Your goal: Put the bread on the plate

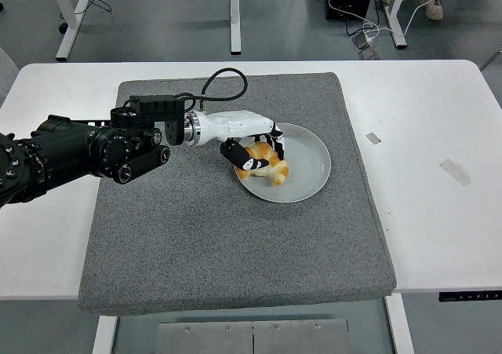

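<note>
Left hand (252, 148): it comes in from the left on a black arm with a white wrist part, and its fingers are curled around the bread, thumb on the near side and the other fingers on the far side.
Bread (266, 165): a golden-brown roll, it lies on the left part of the plate, inside the rim, with the fingers closed on it.
Plate (310, 162): round and pale grey, it sits on the grey mat, in the mat's upper right part.
Grey mat (227, 244): a large square pad that covers the middle of the white table (439, 236).
Cable (222, 83): a black loop that rises from the wrist over the mat's far edge.
Tape pieces (456, 171): two small strips on the table, right of the mat.
</note>
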### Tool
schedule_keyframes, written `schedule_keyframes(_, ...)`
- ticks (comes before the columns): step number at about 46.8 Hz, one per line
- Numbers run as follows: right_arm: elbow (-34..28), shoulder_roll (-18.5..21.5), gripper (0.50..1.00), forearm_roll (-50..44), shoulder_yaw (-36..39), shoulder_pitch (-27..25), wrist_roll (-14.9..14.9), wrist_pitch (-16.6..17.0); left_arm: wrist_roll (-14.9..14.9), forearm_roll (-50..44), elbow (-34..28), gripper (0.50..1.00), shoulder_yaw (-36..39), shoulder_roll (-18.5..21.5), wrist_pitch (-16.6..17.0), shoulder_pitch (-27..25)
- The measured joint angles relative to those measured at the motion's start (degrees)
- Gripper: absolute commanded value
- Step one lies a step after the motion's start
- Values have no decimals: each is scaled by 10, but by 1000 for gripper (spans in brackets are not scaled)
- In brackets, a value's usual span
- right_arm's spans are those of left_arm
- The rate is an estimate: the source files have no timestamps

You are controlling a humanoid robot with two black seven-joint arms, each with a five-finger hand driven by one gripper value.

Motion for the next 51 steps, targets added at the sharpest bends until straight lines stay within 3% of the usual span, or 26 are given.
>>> schedule_keyframes(2, 0, 0, 1000, 0, 0, 0, 0, 0, 0, 0, 0, 500, 0, 0, 2, 1)
schedule_keyframes(6, 0, 0, 1000, 0, 0, 0, 0, 0, 0, 0, 0, 555, 0, 0, 8, 2)
schedule_keyframes(21, -1, 0, 1000, 0, 0, 0, 0, 0, 0, -3, 0, 826, -1, 0, 31, 8)
schedule_keyframes(28, -1, 0, 1000, 0, 0, 0, 0, 0, 0, -10, 0, 923, -3, 0, 47, 10)
schedule_keyframes(39, -1, 0, 1000, 0, 0, 0, 0, 0, 0, -22, 0, 965, -28, 0, 52, 15)
schedule_keyframes(51, -1, 0, 1000, 0, 0, 0, 0, 0, 0, -130, 1, 981, -80, 0, 52, 14)
